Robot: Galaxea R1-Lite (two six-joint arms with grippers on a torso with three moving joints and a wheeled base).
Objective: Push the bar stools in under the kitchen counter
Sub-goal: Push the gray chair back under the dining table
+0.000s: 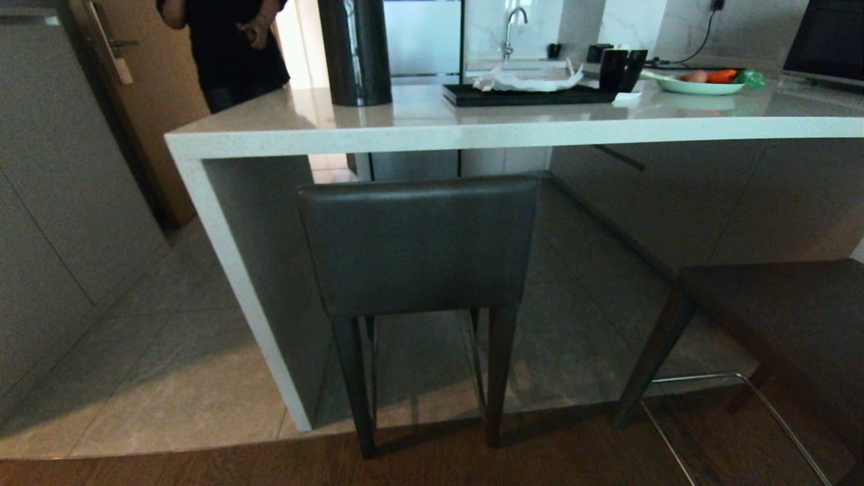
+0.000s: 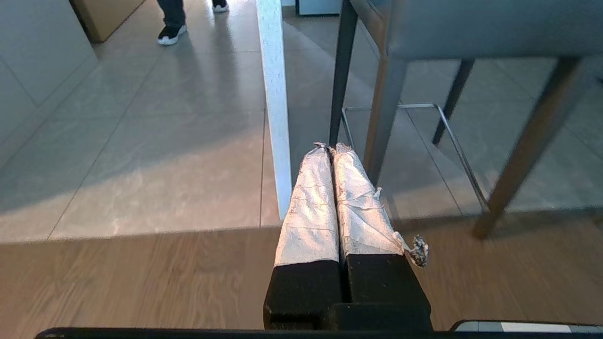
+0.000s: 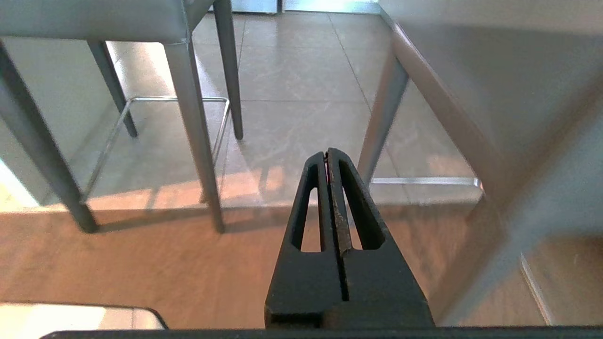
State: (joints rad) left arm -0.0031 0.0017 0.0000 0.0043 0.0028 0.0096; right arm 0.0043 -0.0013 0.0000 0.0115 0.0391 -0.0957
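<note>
Under the long pale speckled stone kitchen counter (image 1: 513, 128), beside its white side panel, one dark grey leather-backed bar stool (image 1: 418, 246) stood tucked at the slab's edge; a second matching stool (image 1: 776, 317) sat out on the right, open tile behind it. Both the tape-wrapped left gripper (image 2: 328, 147) and black right gripper (image 3: 326, 153) hung closed and empty above wood flooring (image 1: 270, 466).

Left pincer (image 2: 330, 147), right pincer (image 3: 326, 151) — both closed, empty.
</note>
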